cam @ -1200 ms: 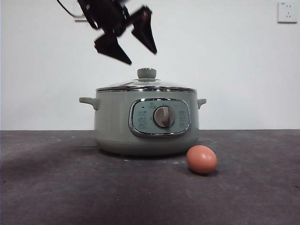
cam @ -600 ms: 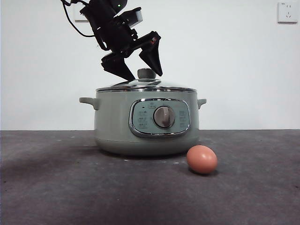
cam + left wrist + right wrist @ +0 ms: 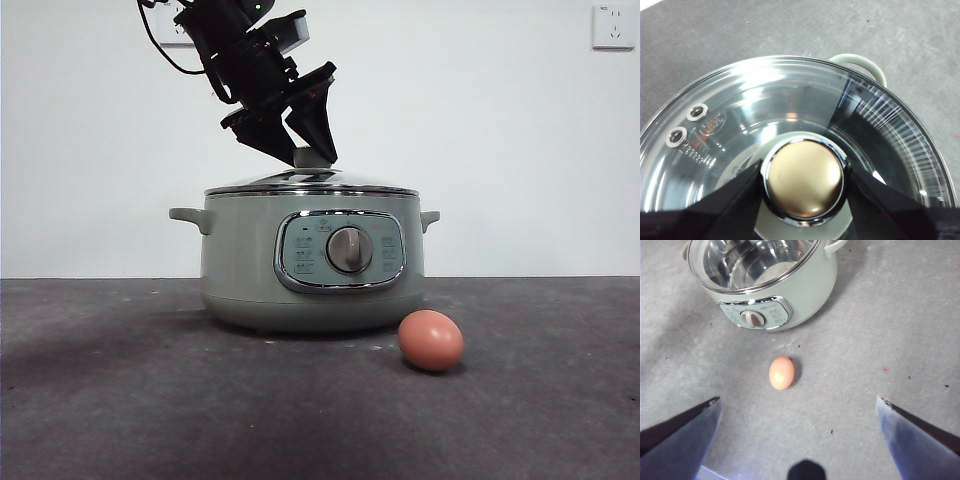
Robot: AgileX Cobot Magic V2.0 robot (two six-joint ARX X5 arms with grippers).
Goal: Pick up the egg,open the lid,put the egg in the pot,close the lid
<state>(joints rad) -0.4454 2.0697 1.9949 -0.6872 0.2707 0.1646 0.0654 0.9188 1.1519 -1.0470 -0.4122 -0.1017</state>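
Left end effector [image 3: 305, 155] sits at the knob [image 3: 803, 179] of the lid [image 3: 790, 110], jaws closed in against both sides of the knob; lid seated on the pot [image 3: 240, 260]. To lift well: confirm firm pinch, raise straight up, keep lid level so the rim clears. Egg [image 3: 431, 340] rests on the tabletop [image 3: 120, 400] just beside the pot's front right. Right end effector [image 3: 797, 440] hangs high above the table, off to the side of the egg, jaws spread wide, empty.

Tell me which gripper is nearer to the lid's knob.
Left. The left gripper has its jaws on either side of the knob on the lid. The right gripper hangs open above the table, off to the side of the egg, well away from the pot.
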